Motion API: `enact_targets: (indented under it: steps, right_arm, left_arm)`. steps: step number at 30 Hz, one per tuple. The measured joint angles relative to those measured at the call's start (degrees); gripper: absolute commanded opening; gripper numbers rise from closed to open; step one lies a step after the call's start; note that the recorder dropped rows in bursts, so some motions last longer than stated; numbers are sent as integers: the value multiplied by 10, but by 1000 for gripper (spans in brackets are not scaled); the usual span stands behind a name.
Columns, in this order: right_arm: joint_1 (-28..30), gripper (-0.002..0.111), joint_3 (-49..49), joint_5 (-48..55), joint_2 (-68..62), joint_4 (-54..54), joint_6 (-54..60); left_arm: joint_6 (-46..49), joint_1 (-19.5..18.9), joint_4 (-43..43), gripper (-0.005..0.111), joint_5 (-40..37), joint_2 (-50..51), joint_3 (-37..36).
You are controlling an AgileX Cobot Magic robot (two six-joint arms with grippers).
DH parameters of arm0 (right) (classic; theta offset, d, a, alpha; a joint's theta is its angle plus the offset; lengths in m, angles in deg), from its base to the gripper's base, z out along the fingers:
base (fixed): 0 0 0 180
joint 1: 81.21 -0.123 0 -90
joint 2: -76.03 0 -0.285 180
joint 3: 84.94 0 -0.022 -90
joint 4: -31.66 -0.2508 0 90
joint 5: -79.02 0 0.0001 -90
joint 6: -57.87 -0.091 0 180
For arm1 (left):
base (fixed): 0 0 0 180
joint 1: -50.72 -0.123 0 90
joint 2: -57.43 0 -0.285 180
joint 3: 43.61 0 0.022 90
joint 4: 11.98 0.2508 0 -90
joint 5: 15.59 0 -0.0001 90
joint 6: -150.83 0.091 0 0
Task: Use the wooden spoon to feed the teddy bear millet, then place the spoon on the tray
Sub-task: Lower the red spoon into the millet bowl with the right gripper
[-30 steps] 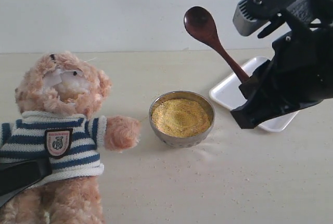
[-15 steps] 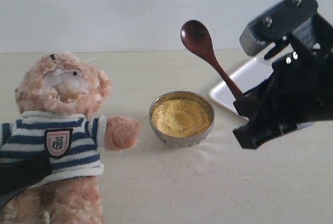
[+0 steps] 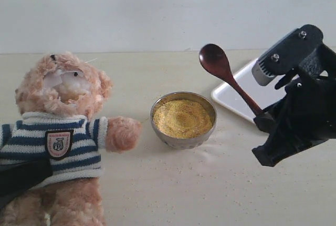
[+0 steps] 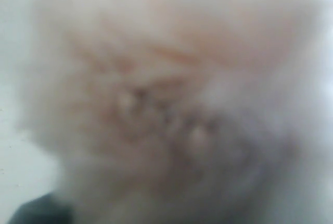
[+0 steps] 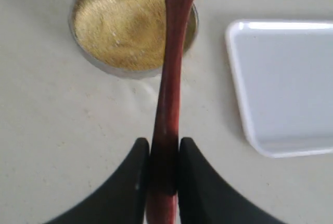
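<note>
Wooden spoon (image 3: 233, 82), glossy, slim, pinched by right end effector (image 5: 164, 153); left end effector (image 3: 21, 177) unreadable.

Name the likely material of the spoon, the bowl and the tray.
Wooden spoon: dark reddish-brown wood, apparently lacquered, given its glossy highlights. Bowl: metal, probably steel, with a grey reflective wall and bright rim. Tray: smooth white, likely plastic, though glazed ceramic or enamel cannot be ruled out.

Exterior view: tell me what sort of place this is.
Probably a staged robot test bench: a pale tabletop against a plain white wall, a black right gripper clamping a dark reddish-brown wooden spoon, and a fluffy light-brown teddy bear beside a small round metal bowl of golden millet.
</note>
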Motion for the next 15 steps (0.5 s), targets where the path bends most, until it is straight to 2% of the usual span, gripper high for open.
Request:
enact_targets:
  steps: [6, 15]
  right_arm:
    - [-14, 0, -51, 109, -8, 121, -58]
    - [-127, 0, -149, 330, -113, 329, -115]
  left_arm:
    - [0, 0, 0, 5, 0, 0, 0]
    - [0, 0, 0, 5, 0, 0, 0]
